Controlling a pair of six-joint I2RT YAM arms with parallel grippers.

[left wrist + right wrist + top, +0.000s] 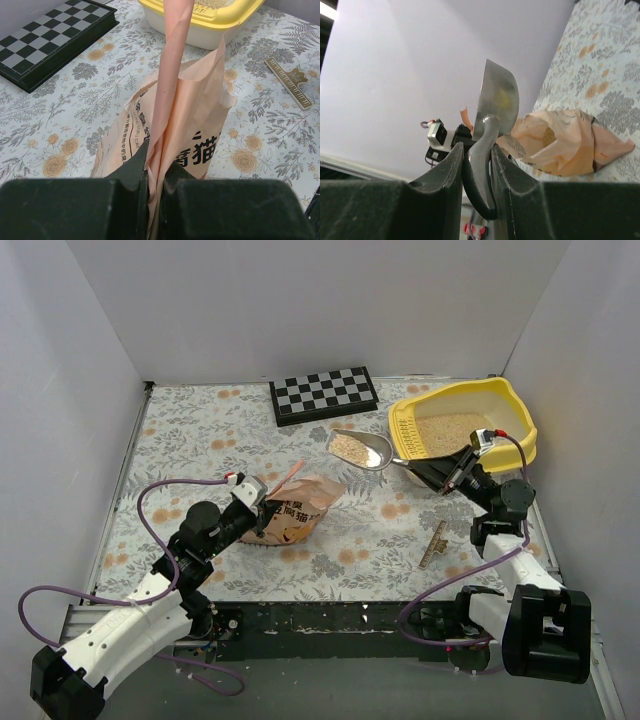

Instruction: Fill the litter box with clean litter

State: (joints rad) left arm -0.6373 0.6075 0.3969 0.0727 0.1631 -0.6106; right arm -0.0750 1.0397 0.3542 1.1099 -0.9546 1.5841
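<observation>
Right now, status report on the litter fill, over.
Left hand shut on bag. Right hand shut on scoop, loaded with clean litter, beside litter box. Box holds some litter. Nothing between them.

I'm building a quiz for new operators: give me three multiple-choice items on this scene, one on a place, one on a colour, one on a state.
1. In the top view, where does the checkerboard lie relative to the litter box? A left of it; B inside it; C right of it.
2. What colour is the litter box? A blue; B yellow; C green.
3. The scoop in the right hand is: A empty; B upside down; C loaded with litter.
Answers: 1 A, it sits left of the box; 2 B, its rim and walls are yellow; 3 C, pale granules lie in its bowl.
</observation>
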